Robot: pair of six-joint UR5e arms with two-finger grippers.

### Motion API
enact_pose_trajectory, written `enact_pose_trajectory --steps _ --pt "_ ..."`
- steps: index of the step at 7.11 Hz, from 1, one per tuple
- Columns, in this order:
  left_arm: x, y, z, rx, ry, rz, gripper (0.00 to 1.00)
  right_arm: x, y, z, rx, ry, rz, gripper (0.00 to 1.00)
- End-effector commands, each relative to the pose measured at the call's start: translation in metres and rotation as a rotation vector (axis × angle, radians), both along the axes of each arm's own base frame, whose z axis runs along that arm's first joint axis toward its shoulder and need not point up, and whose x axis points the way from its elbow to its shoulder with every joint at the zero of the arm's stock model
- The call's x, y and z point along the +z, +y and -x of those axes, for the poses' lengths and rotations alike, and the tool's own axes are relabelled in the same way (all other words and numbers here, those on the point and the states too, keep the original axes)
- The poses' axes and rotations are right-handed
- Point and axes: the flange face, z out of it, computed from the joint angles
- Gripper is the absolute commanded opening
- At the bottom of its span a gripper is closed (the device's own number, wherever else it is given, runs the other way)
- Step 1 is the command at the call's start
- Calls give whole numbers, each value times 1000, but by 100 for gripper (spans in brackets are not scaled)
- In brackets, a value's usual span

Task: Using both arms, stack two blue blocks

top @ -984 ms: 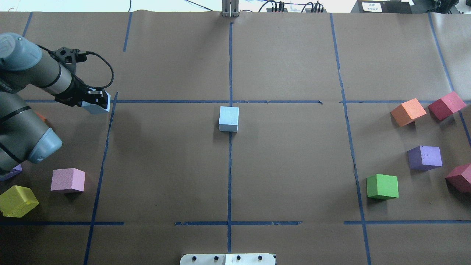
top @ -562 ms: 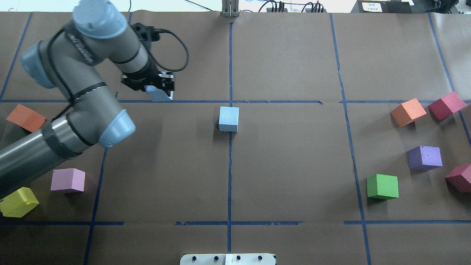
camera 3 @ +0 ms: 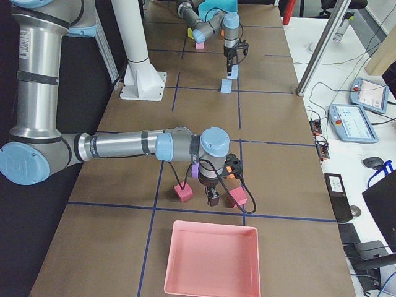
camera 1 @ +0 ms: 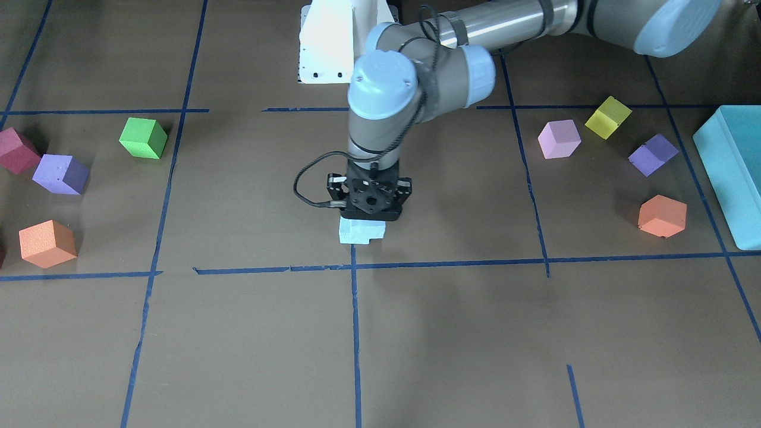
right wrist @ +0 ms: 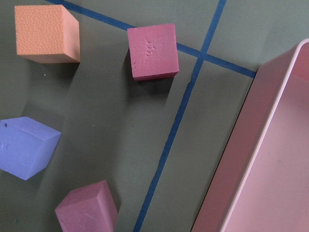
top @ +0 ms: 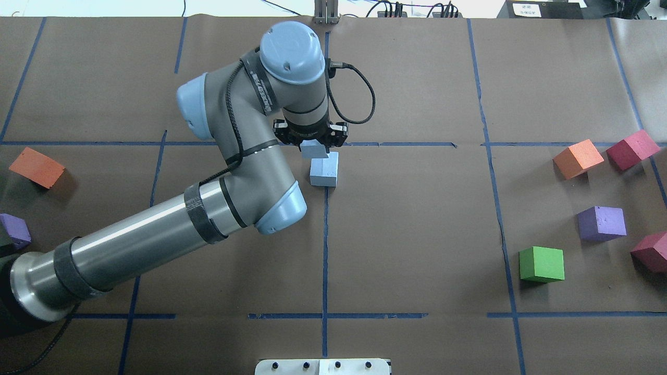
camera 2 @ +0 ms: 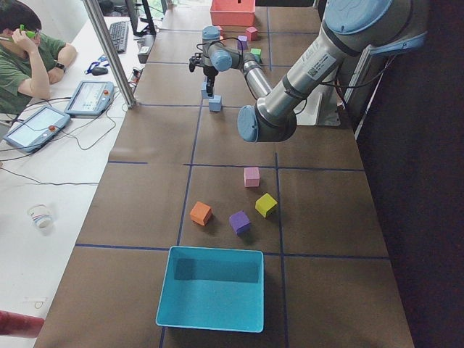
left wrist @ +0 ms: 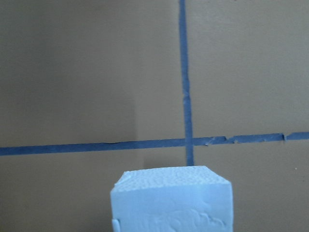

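My left gripper is shut on a light blue block and holds it a little above the second blue block, which rests on the centre tape line. The side views show no clear gap between the held block and the resting one. The left wrist view shows the held block at its bottom edge. In the front view pale blue foam shows under the left gripper. My right gripper hangs over maroon cubes near a pink tray; I cannot tell whether it is open.
Orange, maroon, purple and green cubes lie at the right. Orange, purple, pink and yellow cubes lie on my left side, by a teal box. The pink tray stands at the right end.
My left arm has swung from the table's left side to the centre, carrying the blue block, and now holds it over the resting blue block.
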Motion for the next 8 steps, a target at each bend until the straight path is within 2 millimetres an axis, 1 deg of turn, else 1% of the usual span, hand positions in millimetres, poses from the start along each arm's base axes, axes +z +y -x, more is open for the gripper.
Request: enact_pose_trajectory --steps 1,3,4,5,6,7,8 --pt "2 19 -24 17 -21 -21 34 1 1 0 0 0 2 100" --pt "4 21 -26 21 -23 -18 35 1 1 0 0 0 2 100" --pt "4 20 -25 19 -23 -18 43 1 1 0 0 0 2 100" --pt "5 19 -26 19 -26 -17 65 0 0 0 0 -2 0 100" --pt "4 19 -26 16 -26 -18 90 0 0 0 0 0 0 100" --pt "4 19 -26 16 -24 -19 99 1 1 0 0 -2 2 100" --pt "3 19 -26 16 -23 -20 100 1 1 0 0 0 2 100"
